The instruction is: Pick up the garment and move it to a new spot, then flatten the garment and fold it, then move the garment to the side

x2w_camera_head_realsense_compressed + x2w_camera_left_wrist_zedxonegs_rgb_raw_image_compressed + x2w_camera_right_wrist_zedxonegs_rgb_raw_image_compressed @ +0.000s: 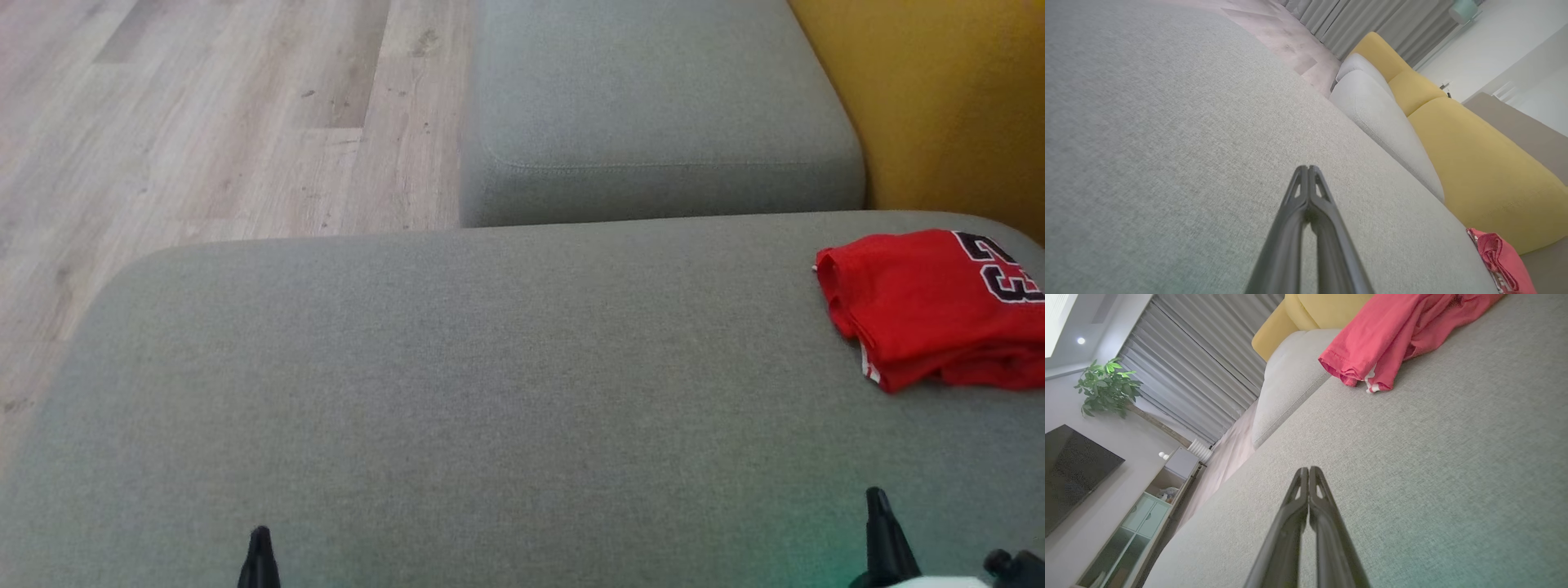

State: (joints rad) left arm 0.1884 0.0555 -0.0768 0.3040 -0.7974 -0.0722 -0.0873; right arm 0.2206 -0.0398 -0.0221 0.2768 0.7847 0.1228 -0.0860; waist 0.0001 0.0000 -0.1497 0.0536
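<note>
- At the bottom of the head view, the left gripper (260,557) and the right gripper (878,510) are being held low over the large grey seat cushion (490,367), tips pointing forward. Whether the cushion is being touched cannot be told.
- In the left wrist view, its two fingers (1290,228) are being pressed together at the tips, and nothing is being gripped.
- In the right wrist view, the right arm's two fingers (1331,539) are being pressed together likewise, with nothing between them.
- One red garment (914,302), folded and marked with a dark number, is being seen lying at the far right of this cushion, near the yellow backrest (947,98), well apart from both grippers.
- Two grey cushions are being counted: the large one and a second cushion (653,106) beyond it.
</note>
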